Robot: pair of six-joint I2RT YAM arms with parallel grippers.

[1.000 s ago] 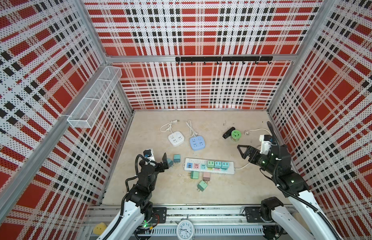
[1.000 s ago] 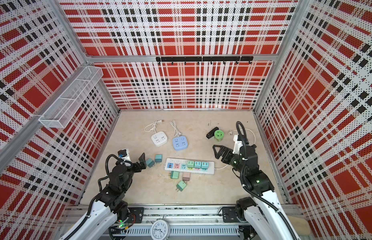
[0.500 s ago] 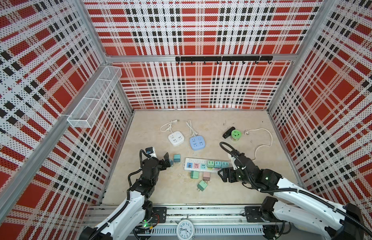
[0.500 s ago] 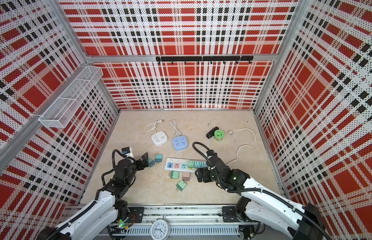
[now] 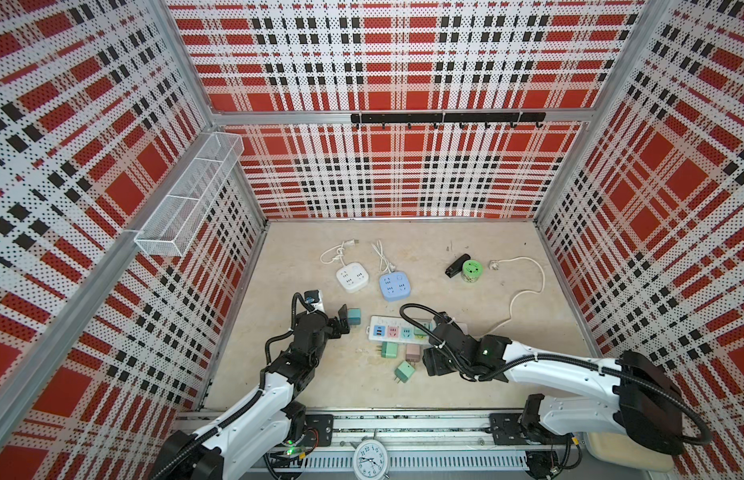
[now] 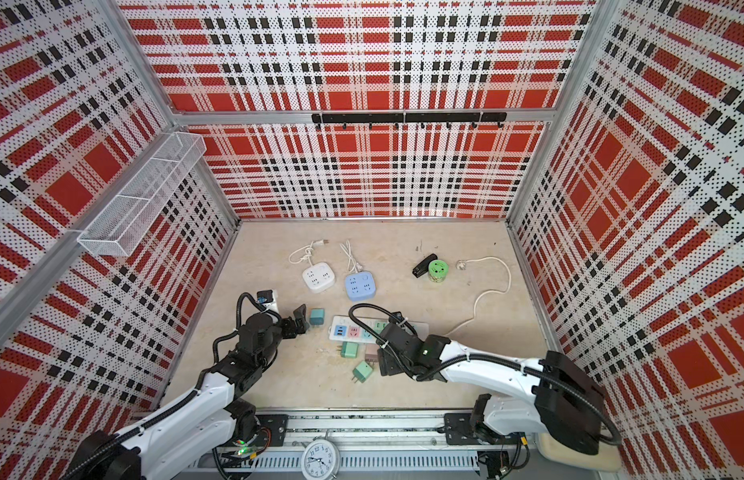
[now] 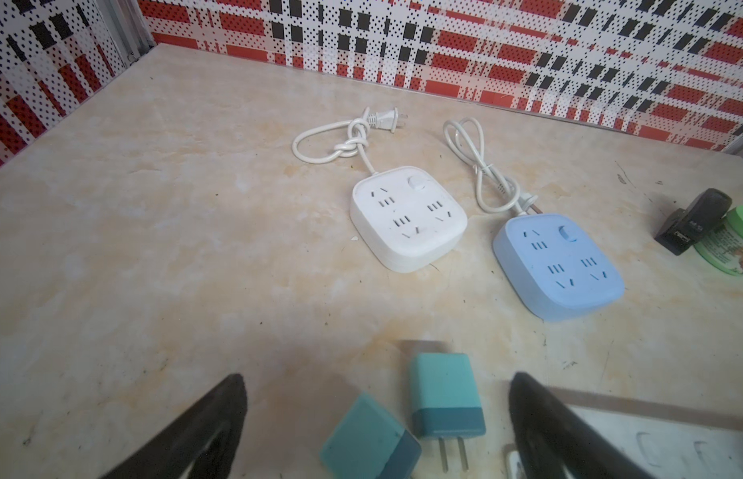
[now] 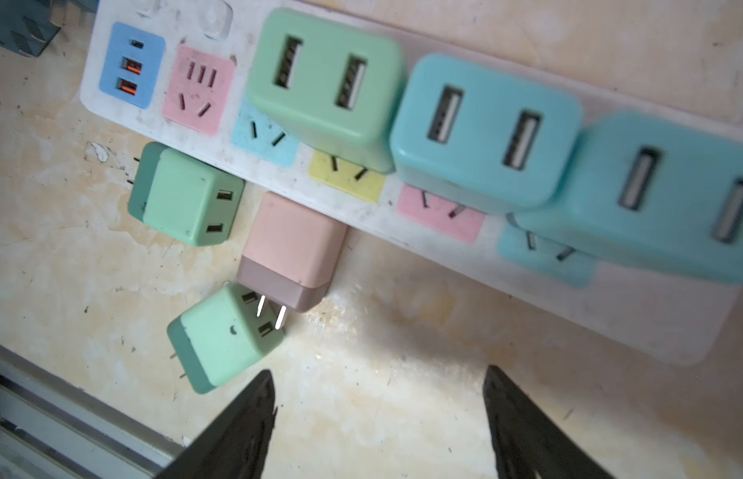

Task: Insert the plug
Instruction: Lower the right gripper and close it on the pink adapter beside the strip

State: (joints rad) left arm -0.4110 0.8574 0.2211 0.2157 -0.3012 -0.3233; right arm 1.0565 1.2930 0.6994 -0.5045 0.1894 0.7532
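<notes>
A white power strip [image 5: 372, 329] [image 6: 336, 332] [image 8: 610, 315] with coloured sockets lies mid-floor. A green plug [image 8: 326, 83] and two teal plugs [image 8: 485, 128] sit in it. Loose along its front edge are a pink plug [image 5: 412, 353] [image 8: 293, 249] and two green plugs [image 5: 404, 371] [image 8: 224, 336] [image 8: 187, 195]. My right gripper [image 5: 429, 363] [image 8: 378, 414] hovers open over bare floor just to the right of them, holding nothing. My left gripper [image 5: 344, 322] [image 7: 376, 414] stands open with two loose teal plugs [image 7: 444, 390] [image 7: 369, 439] between its fingers, untouched.
A white socket cube [image 5: 352, 278] and a blue one [image 5: 395, 286] lie behind the strip with coiled cords. A green tin [image 5: 472, 271] and a black item [image 5: 457, 265] sit at the back right beside the strip's cable [image 5: 528, 286]. A wire basket [image 5: 187, 199] hangs on the left wall.
My right arm has swung in from the right side and come down in front of the strip, its jaws narrowing somewhat. My left gripper has edged closer to the teal plugs.
</notes>
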